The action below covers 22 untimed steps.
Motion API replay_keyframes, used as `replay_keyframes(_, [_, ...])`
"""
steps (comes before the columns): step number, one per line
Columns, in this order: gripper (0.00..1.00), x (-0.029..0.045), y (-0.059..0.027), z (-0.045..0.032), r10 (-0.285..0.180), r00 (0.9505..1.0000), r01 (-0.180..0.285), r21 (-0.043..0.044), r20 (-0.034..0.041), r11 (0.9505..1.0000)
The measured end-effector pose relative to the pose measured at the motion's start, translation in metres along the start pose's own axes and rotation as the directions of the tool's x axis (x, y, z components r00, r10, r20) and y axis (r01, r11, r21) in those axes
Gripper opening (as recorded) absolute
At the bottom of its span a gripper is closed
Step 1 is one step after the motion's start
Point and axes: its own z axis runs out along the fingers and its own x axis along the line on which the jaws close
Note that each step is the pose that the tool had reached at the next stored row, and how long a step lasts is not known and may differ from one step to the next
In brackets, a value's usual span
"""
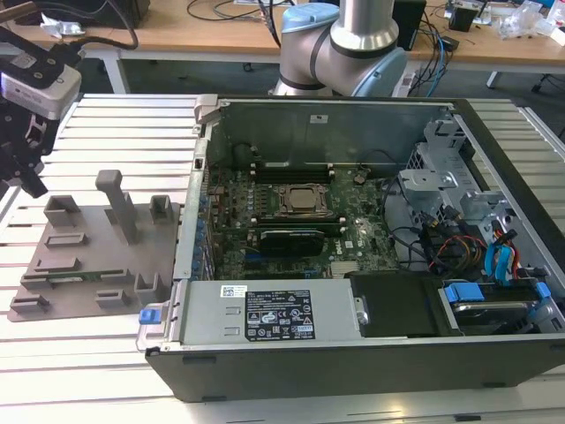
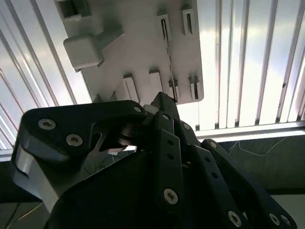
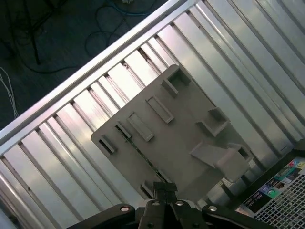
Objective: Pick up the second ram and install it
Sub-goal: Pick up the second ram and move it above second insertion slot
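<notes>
**Fixture.** The grey fixture plate lies flat on the slatted table, just beside the open computer case, on the exterior view's left. Its raised blocks appear to serve as locating stops. They seat a part in a known position so the arm can approach without searching.

**Task part.** The second ram sits in a narrow slot of the plate. It stands on its long edge and lies parallel to the plate's near border. In both wrist views it shows as a thin dark line between small blocks. This edge-up seating probably presents the upper edge for a pinch from above.

**Case.** The case lies with its side off and the motherboard facing up, which leaves the board open from above.

**Tool.** The gripper hangs over the plate, apart from it and holding nothing. Its pads look pressed together, with no gap visible. In the first wrist view, the line of the stick runs toward the gripper tip. One end of the stick lies near it, below, and nothing touches.
</notes>
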Motion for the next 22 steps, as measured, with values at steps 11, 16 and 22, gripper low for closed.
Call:
replay_keyframes(11, [0.1,0.0,0.0,0.0,-0.197,0.9803,0.197,-0.006,-0.0084,0.9804])
replay_keyframes(16, [0.1,0.0,0.0,0.0,-0.254,0.967,0.254,-0.008,-0.0106,0.9671])
replay_keyframes(22, [0.1,0.0,0.0,0.0,-0.323,0.9462,0.323,-0.0107,-0.0132,0.9463])
